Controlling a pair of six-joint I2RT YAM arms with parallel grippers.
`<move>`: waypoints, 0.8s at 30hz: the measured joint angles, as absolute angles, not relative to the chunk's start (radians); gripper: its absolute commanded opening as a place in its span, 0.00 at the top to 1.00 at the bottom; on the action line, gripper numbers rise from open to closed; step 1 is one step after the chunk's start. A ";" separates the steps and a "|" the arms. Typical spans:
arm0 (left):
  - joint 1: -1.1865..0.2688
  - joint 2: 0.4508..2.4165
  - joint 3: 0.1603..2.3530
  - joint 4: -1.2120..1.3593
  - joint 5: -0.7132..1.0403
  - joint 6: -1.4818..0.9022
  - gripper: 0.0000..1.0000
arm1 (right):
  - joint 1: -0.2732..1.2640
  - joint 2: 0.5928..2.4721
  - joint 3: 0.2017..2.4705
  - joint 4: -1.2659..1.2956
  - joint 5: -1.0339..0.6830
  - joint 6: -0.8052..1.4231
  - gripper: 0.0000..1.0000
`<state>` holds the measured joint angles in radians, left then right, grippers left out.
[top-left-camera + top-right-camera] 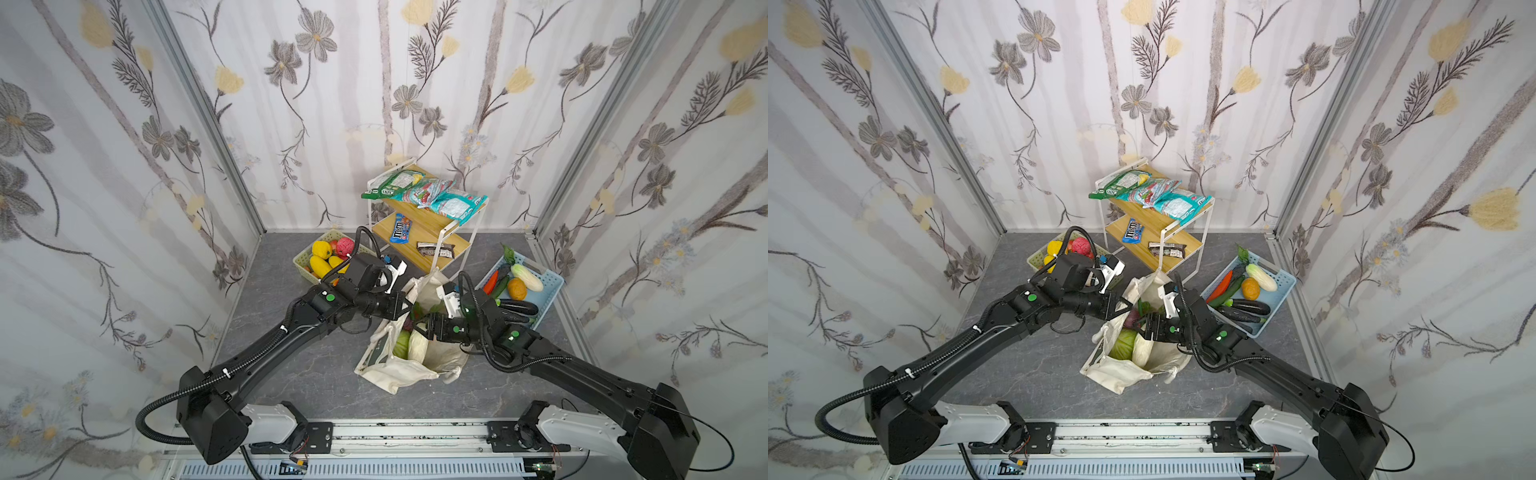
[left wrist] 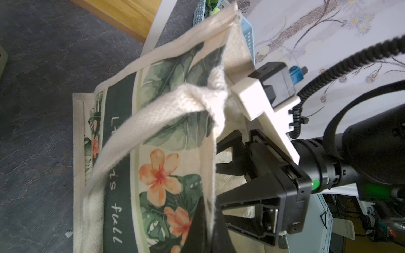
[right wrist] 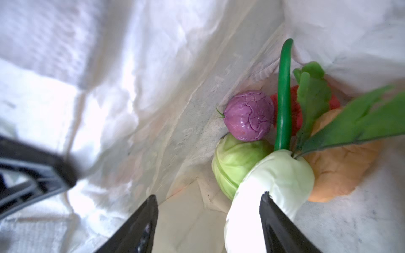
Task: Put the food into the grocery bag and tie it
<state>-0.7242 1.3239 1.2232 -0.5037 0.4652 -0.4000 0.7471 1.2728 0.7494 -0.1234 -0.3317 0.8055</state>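
Pinching the rim of the grocery bag (image 1: pixel 399 368) mid-surface, the left hand (image 1: pixel 409 308) is clenched on cloth. The right hand (image 3: pixel 209 197) hangs released at its mouth, jaws apart over a white radish (image 3: pixel 274 175) against the green cabbage (image 3: pixel 232 162). Both arms partly hide baskets, a pale green basket (image 1: pixel 300 262) and a blue basket (image 1: pixel 555 286); a shelf (image 1: pixel 419 226) stands behind.

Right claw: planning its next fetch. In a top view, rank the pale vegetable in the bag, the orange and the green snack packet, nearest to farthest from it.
1. pale vegetable, in the grocery bag, just beneath the right claw.
2. orange, in the blue basket on the right.
3. green snack packet, top shelf at the back.
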 measured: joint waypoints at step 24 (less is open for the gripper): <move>-0.712 1.350 1.227 -0.475 0.494 -0.405 1.00 | 0.455 1.061 0.857 -0.568 -0.169 0.537 0.34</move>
